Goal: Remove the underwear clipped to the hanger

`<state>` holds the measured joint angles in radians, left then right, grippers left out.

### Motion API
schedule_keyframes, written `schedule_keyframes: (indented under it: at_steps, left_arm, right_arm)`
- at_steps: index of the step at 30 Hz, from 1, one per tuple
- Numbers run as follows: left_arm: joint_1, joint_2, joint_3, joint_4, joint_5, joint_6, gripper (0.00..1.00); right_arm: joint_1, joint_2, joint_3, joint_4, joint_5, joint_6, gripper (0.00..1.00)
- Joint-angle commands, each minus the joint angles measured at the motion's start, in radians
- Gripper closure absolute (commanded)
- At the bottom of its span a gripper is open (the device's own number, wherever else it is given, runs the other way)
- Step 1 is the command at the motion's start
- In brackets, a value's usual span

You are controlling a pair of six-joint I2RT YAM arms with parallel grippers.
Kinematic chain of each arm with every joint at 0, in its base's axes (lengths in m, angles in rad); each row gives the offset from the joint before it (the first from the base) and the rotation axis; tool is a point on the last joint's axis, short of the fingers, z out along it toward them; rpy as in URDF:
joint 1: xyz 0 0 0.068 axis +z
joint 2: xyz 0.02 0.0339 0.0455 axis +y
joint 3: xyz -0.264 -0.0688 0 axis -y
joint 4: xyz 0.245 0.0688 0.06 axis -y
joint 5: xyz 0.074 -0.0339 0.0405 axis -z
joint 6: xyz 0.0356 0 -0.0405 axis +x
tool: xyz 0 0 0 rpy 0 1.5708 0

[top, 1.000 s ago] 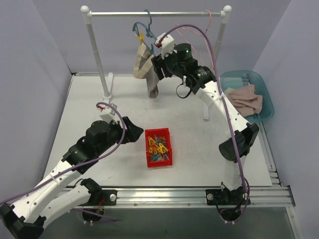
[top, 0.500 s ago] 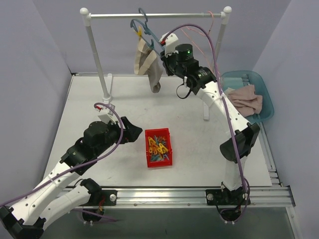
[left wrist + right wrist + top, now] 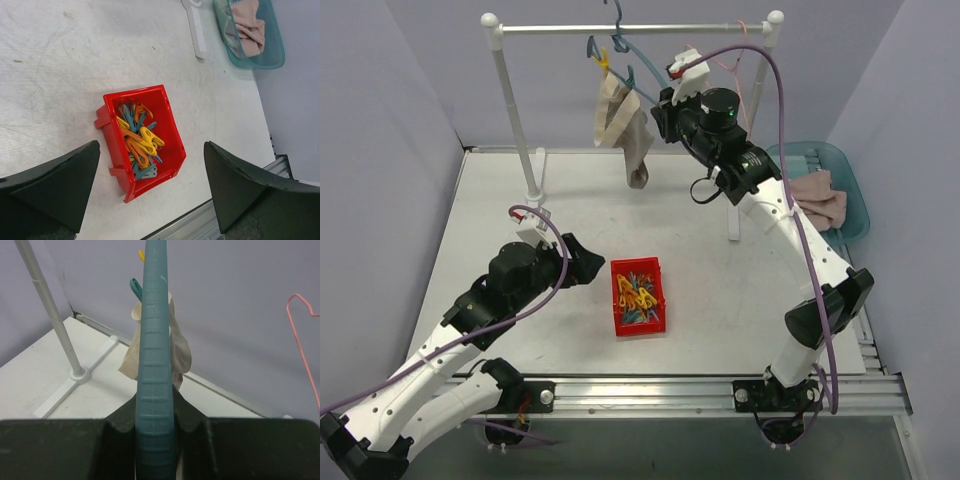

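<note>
A teal hanger [image 3: 620, 62] hangs near the rail [image 3: 630, 28] of the white rack, with beige underwear [image 3: 626, 125] clipped under it by a yellow clip [image 3: 604, 60]. My right gripper [image 3: 660, 108] is shut on the hanger's right arm and holds it high. In the right wrist view the hanger arm [image 3: 154, 365] runs up between my fingers, with the underwear [image 3: 150, 350] behind it. My left gripper [image 3: 592, 262] is open and empty, high over the table beside the red bin [image 3: 638, 296].
The red bin [image 3: 142, 137] holds several yellow, orange and teal clips. A teal basket [image 3: 820, 185] with beige cloth sits at the right. A pink wire hanger [image 3: 740, 45] hangs at the rail's right end. The rack's posts [image 3: 515, 110] and feet stand on the table.
My right gripper has lifted the hanger up and to the right, and the underwear has swung with it. The left arm has hardly moved.
</note>
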<state>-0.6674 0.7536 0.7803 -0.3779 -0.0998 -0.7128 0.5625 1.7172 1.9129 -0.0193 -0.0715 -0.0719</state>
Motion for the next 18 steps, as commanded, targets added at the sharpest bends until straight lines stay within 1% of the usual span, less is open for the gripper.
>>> schedule_keyframes:
  at_steps: [1,4,5,7,8,12,14,15,16,18]
  left_arm:
    - [0.008,-0.003,0.028,-0.003,-0.009,0.010,0.06]
    - [0.006,-0.002,0.031,0.002,-0.014,0.009,0.06]
    - [0.008,0.001,0.036,0.002,-0.015,0.009,0.06]
    - [0.008,0.009,0.039,0.004,-0.018,0.010,0.06]
    - [0.008,0.013,0.045,0.008,-0.018,0.012,0.07]
    - [0.012,0.052,0.068,0.014,-0.023,0.018,0.06]
    - [0.012,0.067,0.082,0.020,-0.029,0.019,0.07]
    - [0.012,0.079,0.095,0.023,-0.032,0.019,0.06]
    - [0.014,0.085,0.102,0.027,-0.035,0.019,0.06]
    - [0.014,0.101,0.114,0.040,-0.032,0.019,0.06]
  right_arm:
    - [-0.007,-0.079,-0.055,0.102,-0.043,0.029,1.00]
    - [-0.007,-0.143,-0.129,0.097,-0.085,0.030,1.00]
    - [-0.006,-0.163,-0.193,0.099,-0.097,0.027,1.00]
    - [-0.006,-0.227,-0.259,0.110,-0.114,0.020,1.00]
    - [-0.006,-0.246,-0.328,0.117,-0.120,0.017,1.00]
    - [-0.007,-0.332,-0.455,0.166,-0.122,0.018,1.00]
    - [-0.007,-0.382,-0.492,0.173,-0.096,0.030,1.00]
    - [-0.004,-0.407,-0.541,0.185,-0.082,0.037,1.00]
    - [-0.006,-0.460,-0.570,0.194,-0.061,0.050,1.00]
    - [-0.003,-0.523,-0.656,0.212,0.021,0.060,1.00]
